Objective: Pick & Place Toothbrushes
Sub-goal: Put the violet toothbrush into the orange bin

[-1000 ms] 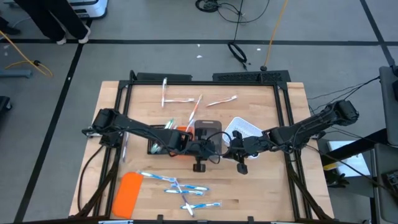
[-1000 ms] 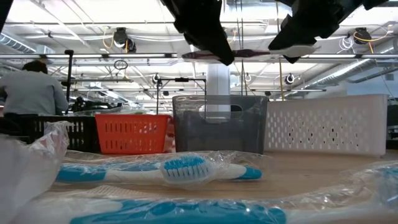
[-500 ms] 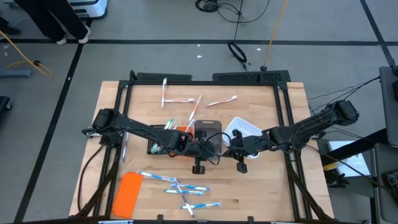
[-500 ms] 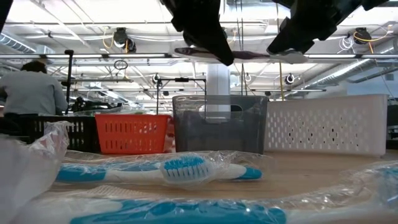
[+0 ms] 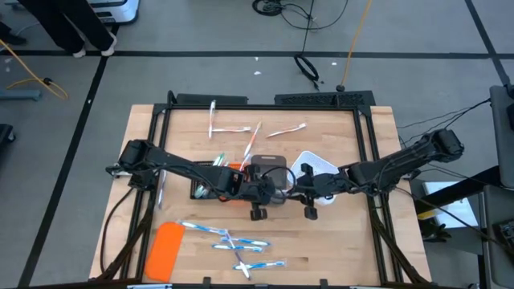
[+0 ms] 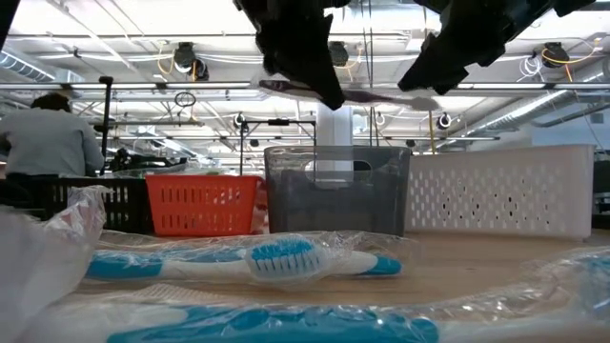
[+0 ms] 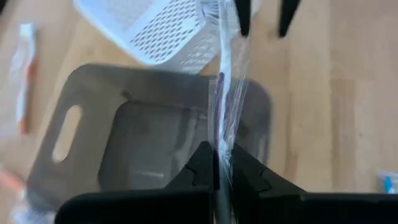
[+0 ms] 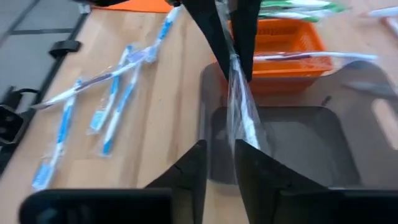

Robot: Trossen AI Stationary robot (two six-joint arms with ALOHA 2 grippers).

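Note:
A toothbrush in a clear wrapper (image 7: 222, 93) hangs in the air over the grey tray (image 5: 269, 166) at mid-table. My left gripper (image 7: 222, 169) is shut on it. My right gripper (image 8: 221, 155) faces it from the table's right, open, and the toothbrush's other end (image 8: 241, 127) runs between its fingers. Whether those fingers touch the wrapper cannot be told. In the low view the toothbrush (image 6: 353, 92) slants down toward the right gripper (image 6: 426, 76). Several blue-white toothbrushes (image 5: 233, 241) lie flat near the front edge. Others (image 5: 241, 128) lie at the back. My left gripper pinches the wrapped toothbrush near one end (image 7: 221, 152) between its two fingers. A short stub (image 6: 267, 85) sticks out behind them. The fingers slant down from the table's left. The toothbrush is lifted clear above the grey tray and reaches toward the right gripper, its far end lower.
A white perforated tray (image 5: 319, 165) stands right of the grey one. An orange tray (image 5: 234, 169) and a black tray (image 5: 204, 189) stand to its left. A flat orange slab (image 5: 165, 246) lies at the front left. Bare wood is free at the front right.
My left gripper has rolled a little in place. The toothbrush, level before between the two grippers, now slants. Its end by my right gripper has sunk below those fingers.

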